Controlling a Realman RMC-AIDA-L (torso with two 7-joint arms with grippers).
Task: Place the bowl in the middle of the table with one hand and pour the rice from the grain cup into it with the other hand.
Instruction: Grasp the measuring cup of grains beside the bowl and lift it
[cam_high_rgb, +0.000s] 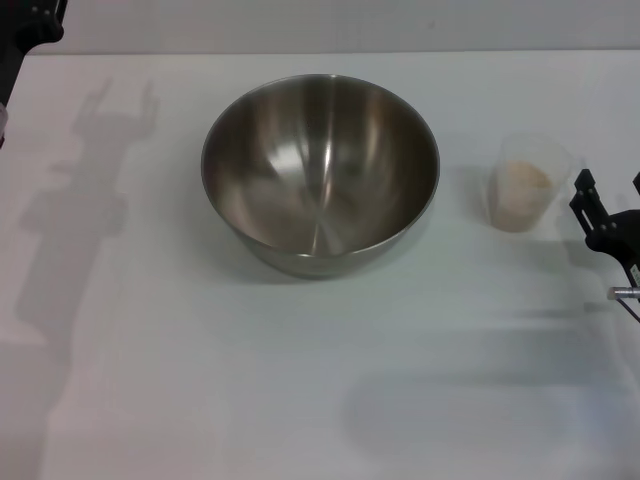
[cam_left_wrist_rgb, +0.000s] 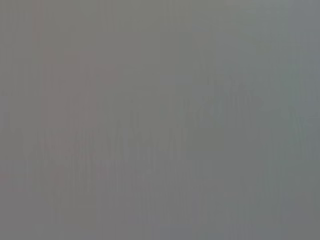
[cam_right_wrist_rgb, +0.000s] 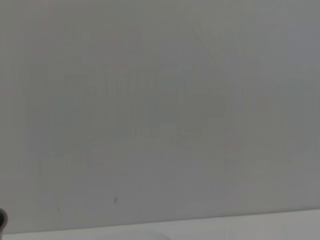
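Note:
The steel bowl (cam_high_rgb: 320, 172) stands empty and upright on the white table (cam_high_rgb: 300, 400), near the middle and a little toward the far side. The clear grain cup (cam_high_rgb: 527, 185) stands upright to the right of the bowl, holding rice (cam_high_rgb: 525, 188). My right gripper (cam_high_rgb: 610, 192) is at the right edge of the head view, just right of the cup and apart from it, with its black fingers (cam_high_rgb: 585, 193) spread open and empty. My left gripper (cam_high_rgb: 30, 22) shows only as a black part in the far left corner, away from the bowl. Both wrist views show plain blank surfaces.
The left arm's shadow (cam_high_rgb: 85, 190) falls on the table left of the bowl. The table's far edge (cam_high_rgb: 330, 50) runs just behind the bowl. A bare strip of table lies between bowl and cup.

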